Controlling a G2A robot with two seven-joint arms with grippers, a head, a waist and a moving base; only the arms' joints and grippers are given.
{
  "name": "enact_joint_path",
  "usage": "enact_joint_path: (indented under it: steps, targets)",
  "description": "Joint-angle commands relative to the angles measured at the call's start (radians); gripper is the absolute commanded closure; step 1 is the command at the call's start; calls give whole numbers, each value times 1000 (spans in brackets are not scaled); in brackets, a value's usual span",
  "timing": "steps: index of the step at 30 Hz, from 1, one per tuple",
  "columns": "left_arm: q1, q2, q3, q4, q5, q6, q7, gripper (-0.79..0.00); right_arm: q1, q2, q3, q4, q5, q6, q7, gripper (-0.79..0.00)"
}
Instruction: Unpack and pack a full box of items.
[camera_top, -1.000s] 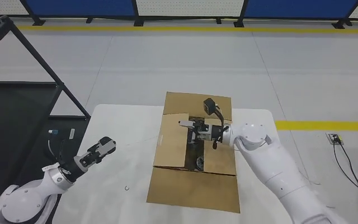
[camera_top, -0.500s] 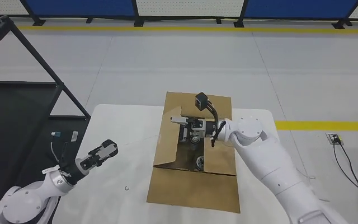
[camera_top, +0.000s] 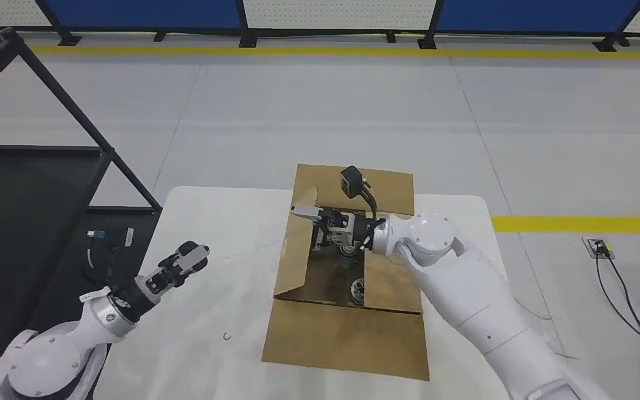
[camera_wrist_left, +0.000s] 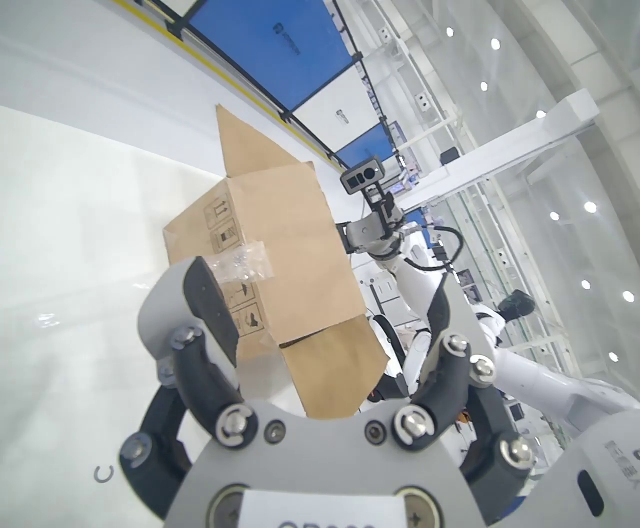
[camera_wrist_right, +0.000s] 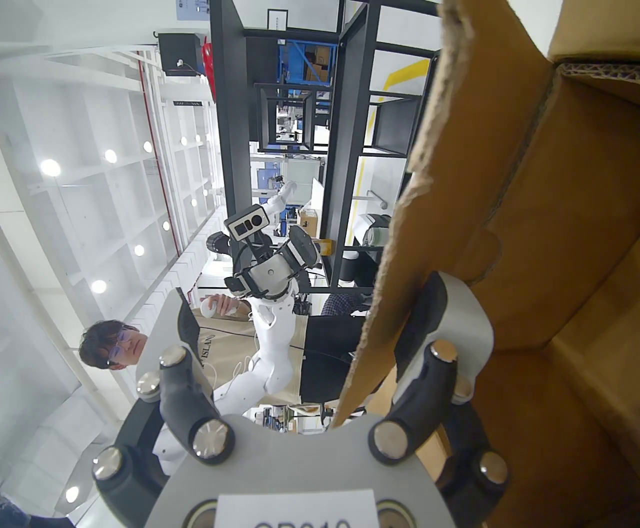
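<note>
A brown cardboard box (camera_top: 345, 340) stands on the white table (camera_top: 220, 225) with its flaps spread. Dark items (camera_top: 355, 290) lie in the opening. My right gripper (camera_top: 318, 222) is at the box's left flap (camera_top: 303, 255), which stands raised. In the right wrist view the flap (camera_wrist_right: 415, 175) passes edge-on between the wide-open fingers of the right gripper (camera_wrist_right: 310, 295), one finger on the box's inner side. My left gripper (camera_top: 192, 255) hovers over the table well left of the box, open and empty. In the left wrist view the left gripper (camera_wrist_left: 320, 285) faces the box (camera_wrist_left: 280, 250).
A black metal rack (camera_top: 50, 190) stands off the table's left edge. A small ring (camera_top: 227, 336) lies on the table between the left arm and the box. Bare tabletop stretches left of the box.
The right gripper has moved left across the opening, and the left flap has swung up from lying over the box. The left gripper shifted only slightly.
</note>
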Motion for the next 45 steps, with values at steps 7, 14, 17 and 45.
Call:
enact_joint_path:
  steps: [7, 14, 17, 45]
  targets:
    - [42, 0, -37, -58, 59, 39, -22, -785, 66, -75, -82, 56, 62, -80, -32, -785]
    - [121, 2, -110, -91, 70, 64, -48, -785, 132, -156, -164, 149, 83, -120, -86, -785]
    - [149, 1, -123, -97, 78, 77, -68, -785, 157, -188, -184, 206, 101, -134, -89, -785]
    - [34, -32, 90, 6, 264, 315, 2, -785, 219, -308, -129, 519, 199, -373, 104, -785]
